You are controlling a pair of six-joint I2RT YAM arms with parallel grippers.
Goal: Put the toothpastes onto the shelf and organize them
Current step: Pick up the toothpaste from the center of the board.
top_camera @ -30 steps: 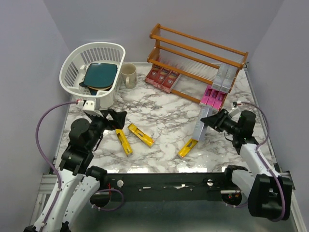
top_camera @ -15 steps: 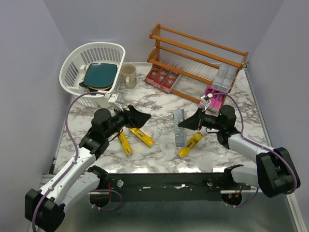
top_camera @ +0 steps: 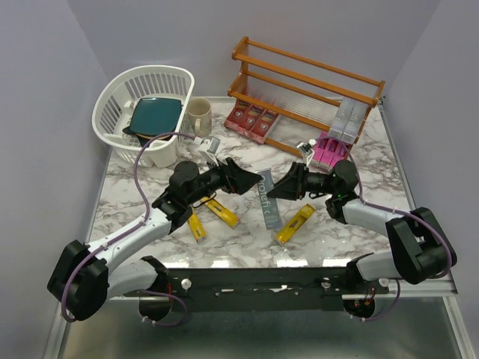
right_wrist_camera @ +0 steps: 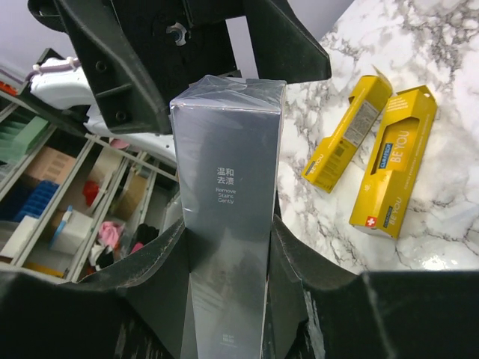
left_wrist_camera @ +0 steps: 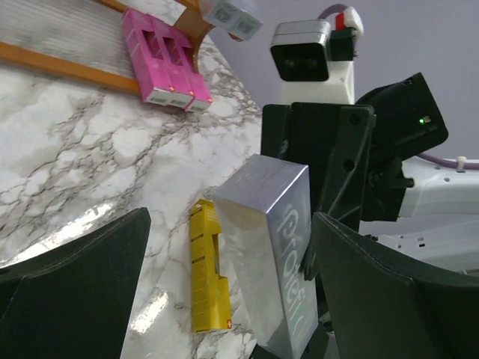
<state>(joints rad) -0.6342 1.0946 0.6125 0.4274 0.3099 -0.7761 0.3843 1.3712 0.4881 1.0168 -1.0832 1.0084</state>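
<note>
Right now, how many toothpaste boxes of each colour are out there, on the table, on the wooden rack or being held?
Red boxes: 3
Yellow boxes: 3
Magenta-pink boxes: 3
Silver-grey boxes: 3
Total: 12

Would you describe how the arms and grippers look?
White link shells, black joints. The left gripper and right gripper are black with broad wedge-shaped fingers. A purple cable runs along each arm; a white camera block sits on each wrist.
</note>
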